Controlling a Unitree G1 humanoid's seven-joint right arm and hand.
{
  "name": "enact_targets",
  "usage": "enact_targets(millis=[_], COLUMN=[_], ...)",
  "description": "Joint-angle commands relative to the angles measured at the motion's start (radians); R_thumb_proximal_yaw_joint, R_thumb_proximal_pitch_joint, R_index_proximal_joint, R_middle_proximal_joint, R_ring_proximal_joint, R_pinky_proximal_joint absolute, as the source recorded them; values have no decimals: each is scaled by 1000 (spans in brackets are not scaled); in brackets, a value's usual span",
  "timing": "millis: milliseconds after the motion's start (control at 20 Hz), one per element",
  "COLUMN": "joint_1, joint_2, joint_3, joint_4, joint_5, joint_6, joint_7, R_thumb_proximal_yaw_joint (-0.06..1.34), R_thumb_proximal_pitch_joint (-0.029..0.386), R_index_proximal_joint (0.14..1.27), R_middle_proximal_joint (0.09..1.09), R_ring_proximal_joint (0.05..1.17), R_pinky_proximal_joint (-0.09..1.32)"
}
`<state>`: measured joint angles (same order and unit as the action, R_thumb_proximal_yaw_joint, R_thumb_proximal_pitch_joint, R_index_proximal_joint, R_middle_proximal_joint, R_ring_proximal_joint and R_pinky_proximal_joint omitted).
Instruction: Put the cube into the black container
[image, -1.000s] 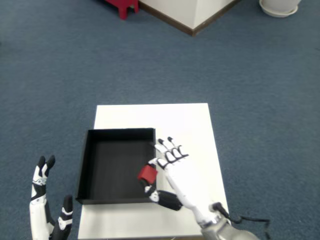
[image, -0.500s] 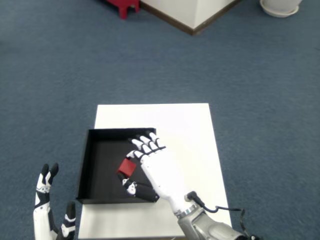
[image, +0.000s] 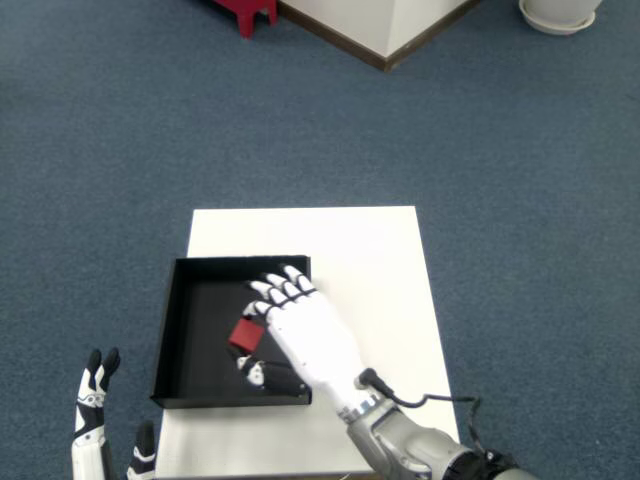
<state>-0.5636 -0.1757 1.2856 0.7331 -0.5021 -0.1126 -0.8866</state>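
Red cube (image: 243, 333), pinched between thumb and fingers of the right hand (image: 300, 335), now sits further left over the black container (image: 170, 335) on the white counter (image: 380, 260) than half a second ago. Its faces look slightly tilted; no long axis shows. Left hand (image: 95, 430) has dropped lower.

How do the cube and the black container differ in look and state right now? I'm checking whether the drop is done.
The cube is red, small and solid; the black container is black, much larger and an open, shallow tray. The cube is held in the right robot hand, over the container's inside, while the container rests on the white table. Whether the cube touches the container's floor cannot be told. Both are square-edged.
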Motion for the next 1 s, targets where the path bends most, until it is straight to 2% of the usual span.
enact_targets(millis=[50,350,400,450,500,550,600,850,1000], joint_1=[-77,-133,-138,-143,-147,-152,-156,-156,-136], joint_2=[8,12,13,14,15,16,16,19,24], joint_3=[-3,51,63,76,89,100,110,164,175], joint_4=[-56,-67,-64,-59,-54,-51,-52,-36,-23], joint_5=[19,64,74,83,89,96,103,144,154], joint_6=[21,60,66,73,84,97,110,141,143], joint_7=[-20,-4,-8,-11,-14,-18,-22,-43,-61], R_thumb_proximal_yaw_joint=[1283,1283,1269,1186,1012,866,807,793,799], R_thumb_proximal_pitch_joint=[211,207,204,193,170,147,138,155,167], R_index_proximal_joint=[1029,1036,955,733,510,387,339,349,358], R_middle_proximal_joint=[296,306,306,280,237,217,209,195,190], R_ring_proximal_joint=[271,280,284,288,283,263,244,229,222], R_pinky_proximal_joint=[163,184,192,201,204,198,186,162,150])
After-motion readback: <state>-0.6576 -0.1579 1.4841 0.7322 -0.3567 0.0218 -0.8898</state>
